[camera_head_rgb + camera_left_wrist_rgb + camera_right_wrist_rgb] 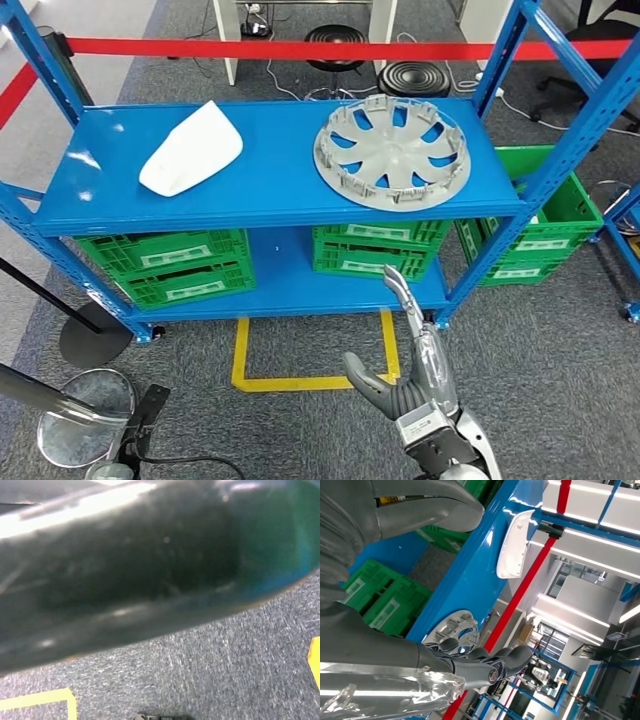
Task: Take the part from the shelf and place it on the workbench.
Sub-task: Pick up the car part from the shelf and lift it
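Grey carpet (528,400) is filling the lower frame for you, with a blue shelf (279,200) spanning the upper half. You are looking at two parts lying on its top board: a white cover (191,148) at upper left and a grey wheel cover (392,152) right of centre, well apart. Green crates (181,265) are sitting underneath. Your right hand (404,370) is rising at lower centre below the shelf, fingers spread and holding nothing. Your left hand's state I cannot tell.
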